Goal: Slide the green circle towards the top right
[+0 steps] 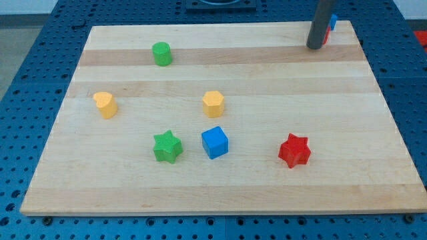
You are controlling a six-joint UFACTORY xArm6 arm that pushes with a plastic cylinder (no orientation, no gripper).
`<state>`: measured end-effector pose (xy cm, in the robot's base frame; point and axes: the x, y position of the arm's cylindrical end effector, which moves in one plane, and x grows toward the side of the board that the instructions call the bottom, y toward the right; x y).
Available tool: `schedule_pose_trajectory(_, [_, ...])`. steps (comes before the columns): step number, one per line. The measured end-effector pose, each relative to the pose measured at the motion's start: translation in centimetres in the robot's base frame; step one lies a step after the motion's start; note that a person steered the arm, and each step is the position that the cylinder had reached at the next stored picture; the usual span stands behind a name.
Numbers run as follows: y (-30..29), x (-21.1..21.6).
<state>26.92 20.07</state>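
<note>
The green circle (pixel 161 53) stands on the wooden board near the view's top left. My tip (pixel 313 47) is at the view's top right, far to the right of the green circle and not touching it. Just behind the rod, a blue block (pixel 332 22) and a red block (pixel 326 37) show only as slivers, mostly hidden by the rod.
A yellow heart (pixel 105 104) lies at the left. A yellow hexagon (pixel 213 103) lies in the middle. A green star (pixel 167 147), a blue cube (pixel 215 142) and a red star (pixel 294 150) line the lower part. The board's (pixel 267 193) top edge runs behind the rod, just above its tip.
</note>
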Motion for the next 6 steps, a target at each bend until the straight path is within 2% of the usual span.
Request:
schedule_pose_trajectory(2, [2.5, -0.1])
schedule_pose_trajectory(3, [0.3, 2.1])
schedule_pose_trajectory(4, [-7.7, 2.2])
schedule_pose_trajectory(5, [-18.2, 2.4])
schedule_pose_trajectory(6, [-26.1, 4.0])
